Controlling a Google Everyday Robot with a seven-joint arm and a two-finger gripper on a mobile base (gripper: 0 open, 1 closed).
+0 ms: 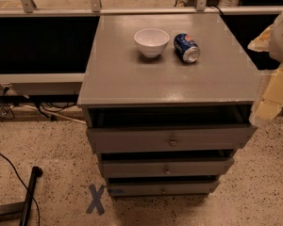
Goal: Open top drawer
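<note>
The top drawer [170, 138] is the widest gray front of the three, with a small round metal knob [172, 141] at its centre. It stands out a little from the cabinet, with a dark gap between it and the cabinet top [132, 79]. My gripper [269, 102] is the cream-coloured shape at the right edge of the view, by the right edge of the cabinet top and well above the top drawer. It is apart from the knob.
A white bowl [151, 42] and a blue can [186, 48] lying on its side rest on the cabinet top. Two narrower drawers [166, 167] [162, 188] sit below. A blue X [96, 199] marks the floor; a black pole [29, 192] lies at left.
</note>
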